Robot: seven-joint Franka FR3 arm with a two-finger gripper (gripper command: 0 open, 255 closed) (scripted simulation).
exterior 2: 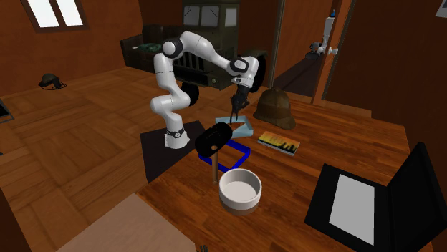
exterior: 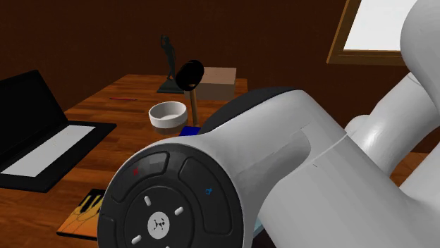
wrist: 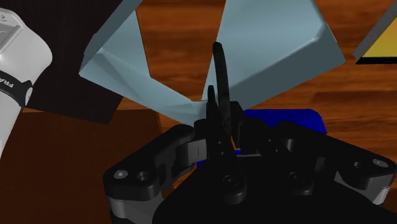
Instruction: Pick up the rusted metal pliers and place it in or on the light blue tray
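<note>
The gripper (wrist: 219, 121) comes first, its black body broad across the wrist view, and its jaws are clamped on the pliers (wrist: 218, 70). The pliers stand out from between the jaws as a slim, dark, almost black piece that curves slightly toward a narrow, rounded end. No rust colour or metal shine can be made out on them. In the second exterior view they hang as a thin dark sliver (exterior 2: 233, 114) below the downward-pointing hand.

Directly beyond the pliers lies the light blue tray (wrist: 280, 44), pale and angular with slanted walls. The pliers are held over it, but whether their end touches it cannot be told. Just beside the tray, close to the gripper, is a dark blue piece (wrist: 283, 118). A yellow-covered book (wrist: 382, 41) lies near the tray's other side. All of them rest on the brown wooden table (wrist: 356, 95), and the white arm (wrist: 16, 83) rises at one side.

Farther out in the second exterior view, a brown brimmed hat (exterior 2: 276, 107) sits behind the tray. A black-headed thing on a stick (exterior 2: 213, 138), a white bowl (exterior 2: 240, 190) and an open black laptop (exterior 2: 372, 204) stand nearer that camera.
</note>
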